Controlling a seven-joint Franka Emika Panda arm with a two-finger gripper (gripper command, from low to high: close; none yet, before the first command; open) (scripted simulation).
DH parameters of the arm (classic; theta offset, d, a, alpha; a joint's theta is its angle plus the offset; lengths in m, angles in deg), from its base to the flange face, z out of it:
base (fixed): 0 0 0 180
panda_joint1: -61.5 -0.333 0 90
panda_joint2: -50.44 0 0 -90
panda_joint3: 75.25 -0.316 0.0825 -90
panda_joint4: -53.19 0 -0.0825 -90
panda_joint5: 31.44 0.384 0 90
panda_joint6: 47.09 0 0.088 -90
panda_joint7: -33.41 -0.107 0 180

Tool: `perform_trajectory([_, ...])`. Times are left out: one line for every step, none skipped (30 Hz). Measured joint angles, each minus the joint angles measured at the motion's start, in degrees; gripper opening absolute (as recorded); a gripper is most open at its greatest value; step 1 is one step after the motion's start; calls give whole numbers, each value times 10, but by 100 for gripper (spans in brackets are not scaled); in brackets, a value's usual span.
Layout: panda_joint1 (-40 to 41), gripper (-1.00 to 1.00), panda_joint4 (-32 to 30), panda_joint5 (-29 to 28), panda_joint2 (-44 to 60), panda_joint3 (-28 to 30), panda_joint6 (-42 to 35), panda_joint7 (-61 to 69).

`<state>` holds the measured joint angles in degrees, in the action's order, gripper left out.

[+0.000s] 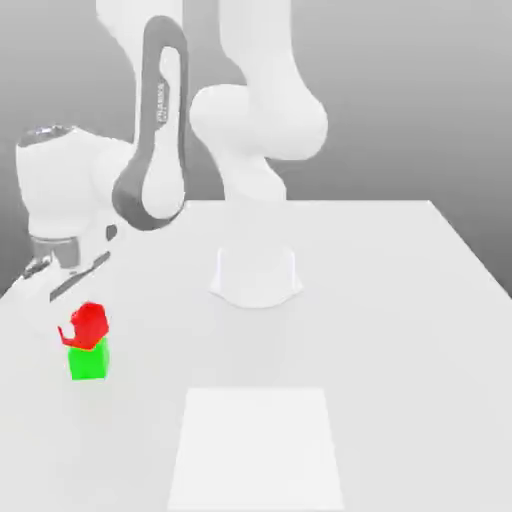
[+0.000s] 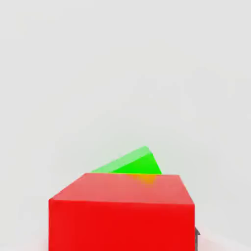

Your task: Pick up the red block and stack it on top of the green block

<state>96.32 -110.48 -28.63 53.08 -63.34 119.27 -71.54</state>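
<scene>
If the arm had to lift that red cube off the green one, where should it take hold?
By two opposite side faces of the red block, coming from above. It sits turned and apparently tilted on the green block, so the fingers should line up with its flat sides, not its corners, and stay above the green block.

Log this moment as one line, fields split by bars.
red block: on the green block, turned askew | green block: on table | gripper: around the red block | stacking: not yet done
</scene>
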Motion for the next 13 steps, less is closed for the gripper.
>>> perform_trajectory([0, 100, 0, 0, 0, 0, 0, 0])
perform_trajectory([0, 100, 0, 0, 0, 0, 0, 0])
perform_trajectory([0, 100, 0, 0, 0, 0, 0, 0])
perform_trajectory([1, 100, 0, 6, 8, -2, 7, 4])
perform_trajectory([2, 100, 0, 3, 3, -1, 2, 2])
perform_trajectory([0, 100, 0, -3, -9, 2, -9, -2])
perform_trajectory([3, 100, 0, -14, -24, 2, -23, -9])
perform_trajectory([6, 100, -1, -24, -40, 1, -39, -16])
perform_trajectory([10, 100, -1, -34, -57, 0, -55, -23])
perform_trajectory([13, 100, -2, -43, -74, -1, -71, -30])
perform_trajectory([16, 100, -3, -52, -91, -3, -87, -36])
perform_trajectory([20, 100, -4, -60, -107, -4, -102, -42])
perform_trajectory([24, 100, -5, -68, -123, -6, -117, -47])
